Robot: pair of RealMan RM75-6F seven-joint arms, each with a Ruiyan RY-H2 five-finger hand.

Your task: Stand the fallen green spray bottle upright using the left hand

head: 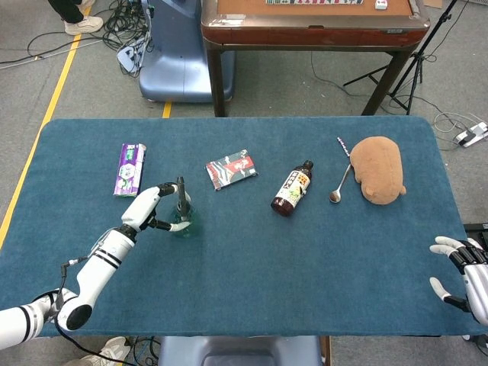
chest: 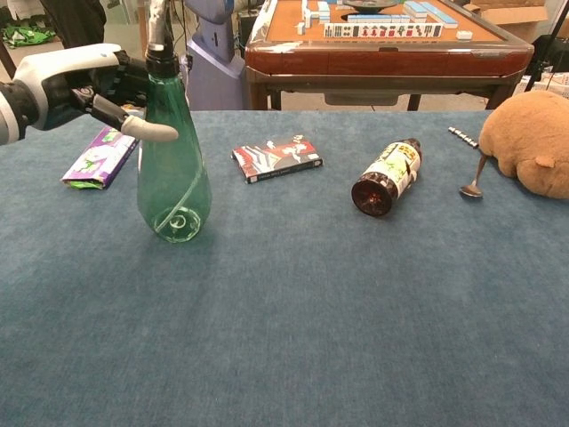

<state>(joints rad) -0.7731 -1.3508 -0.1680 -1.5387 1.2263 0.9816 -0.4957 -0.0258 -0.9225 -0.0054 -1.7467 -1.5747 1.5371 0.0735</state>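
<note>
White-shelled and dark-jointed, the left robot hand (chest: 84, 84) is up at the neck of the green spray bottle (chest: 171, 156), thumb pressed across the front of the glassy green body and the other fingers tucked behind, so it holds the bottle just below the dark spray head. And the bottle is up! It stands on its broad base on the blue bench (head: 305, 259), the dip tube curling down inside. That high grip looks chosen to steady a tall, top-heavy shape; whether it would stay up once let go, I'd judge likely, given the wide foot.

Working outward from the bottle: just behind it on the hand's side lies a purple packet (head: 130, 169), flat, print too small to read. Beyond the bottle toward the middle lies a red-and-black packet (head: 232, 168) with white lettering I can't make out. Further along, a dark brown bottle (head: 292, 188) lies on its side, its yellow-and-white label unreadable. Past that, a spoon (head: 338, 188) lies just beside a brown plush toy (head: 378, 169).

Far from the bottle, at the near edge, the right robot hand (head: 457, 274) rests empty with fingers spread.
</note>
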